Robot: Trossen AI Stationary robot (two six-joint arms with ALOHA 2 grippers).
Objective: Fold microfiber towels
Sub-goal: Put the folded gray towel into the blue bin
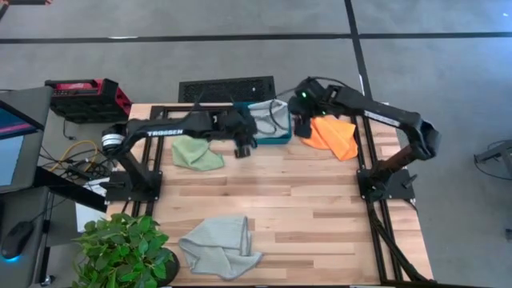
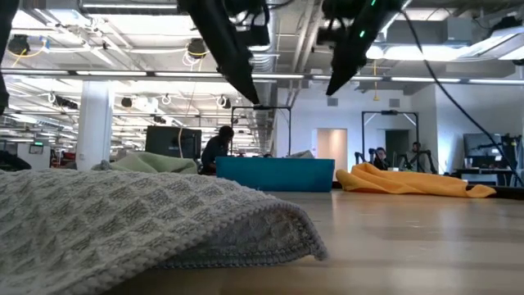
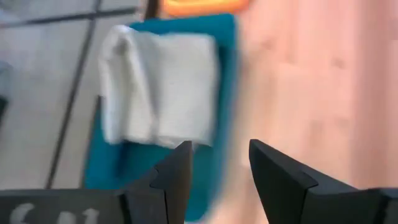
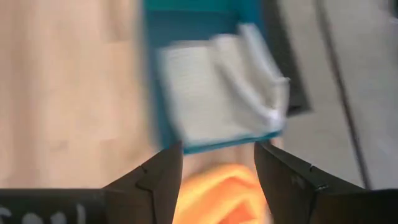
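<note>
Nearest the table's front edge, a crumpled grey towel (image 1: 220, 246) lies unfolded and well apart from both arms. Farther back, the green towel (image 1: 196, 154) and the orange towel (image 1: 336, 136) lie loosely on the wood. Between them a folded pale towel (image 1: 270, 117) rests in the teal tray (image 1: 276, 139). The left gripper (image 3: 219, 163) and right gripper (image 4: 217, 163) hover just beside the tray, jaws apart and empty. Judging from this, one towel is stowed; next comes reaching for an unfolded one. The high and wrist views show the folded towel's layers; the low view hides it behind the tray wall.
</note>
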